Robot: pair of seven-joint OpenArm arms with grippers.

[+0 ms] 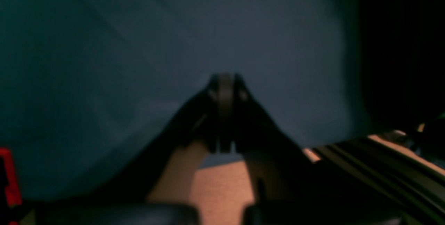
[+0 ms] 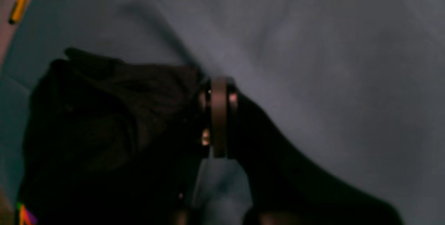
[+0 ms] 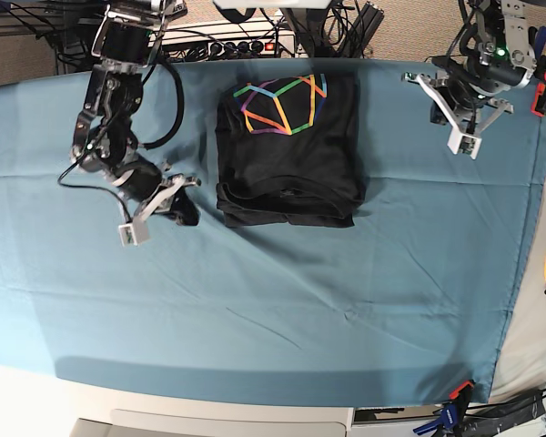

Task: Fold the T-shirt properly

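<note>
Presently, one item on your bench: the large black cotton T-shirt [image 3: 288, 150], folded into a compact rectangle, rainbow polygon line print uppermost, lying upper centre of the base view on the teal table cloth [image 3: 255, 300].

Condition: layered edges stacked along its lower side, slightly uneven; sleeves tucked out of sight. You may judge the folding done or all but done.

Right gripper [image 3: 136, 223]: left of the base view, just beside the shirt's lower left corner, jaws pressed together and holding nothing. In the right wrist view the dark cloth [image 2: 104, 120] sits left of the closed tips, close by; contact cannot be told.

Left gripper [image 3: 464, 137]: upper right of the base view, well apart from the shirt, jaws pressed together, empty, over bare cloth.

Step in hand: finishing and withdrawal. Your next move, if any, calls for squaring the uneven lower edge with a light nudge, without dragging the stack or rucking the cloth beneath.
</note>
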